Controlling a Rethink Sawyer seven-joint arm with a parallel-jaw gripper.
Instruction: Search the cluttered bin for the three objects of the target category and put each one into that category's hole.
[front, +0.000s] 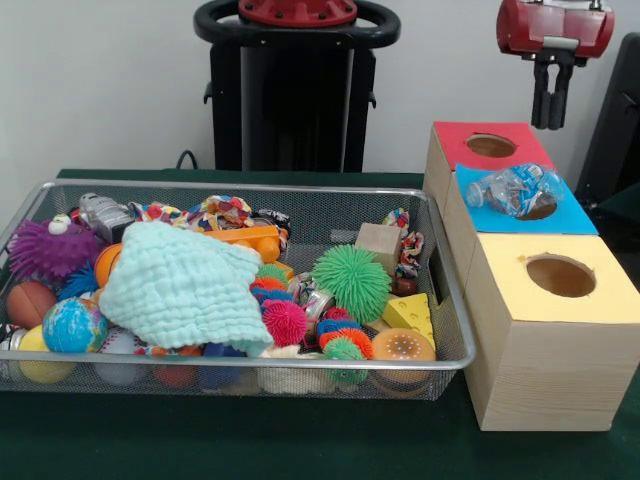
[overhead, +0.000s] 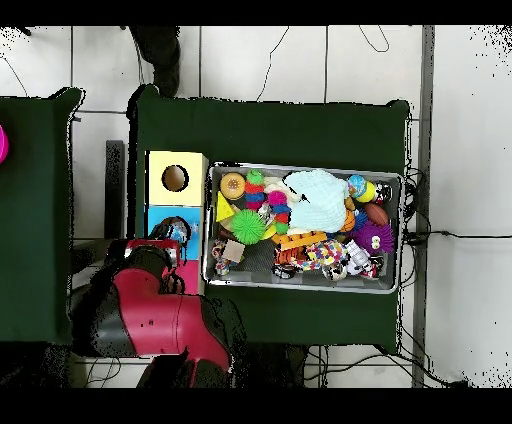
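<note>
A crushed clear plastic bottle (front: 515, 190) lies on its side across the hole of the blue-topped box (front: 575, 215); in the overhead view the bottle (overhead: 178, 232) shows at the arm's edge. My gripper (front: 552, 100) hangs above the blue-topped box, near the red-topped one (front: 455, 140), well clear of the bottle. Its two black fingers point down, shut with nothing between them. The yellow-topped box (front: 520, 290) stands nearest, and its hole is unobstructed. The wire bin (front: 250, 188) holds a heap of toys.
In the bin a pale teal cloth (front: 180, 285) covers the left middle. Around it lie a green spiky ball (front: 352, 282), a purple spiky ball (front: 45, 248), a pink spiky ball (front: 285, 322), a cheese wedge (front: 410, 312), a globe ball (front: 73, 325) and a wooden block (front: 378, 245).
</note>
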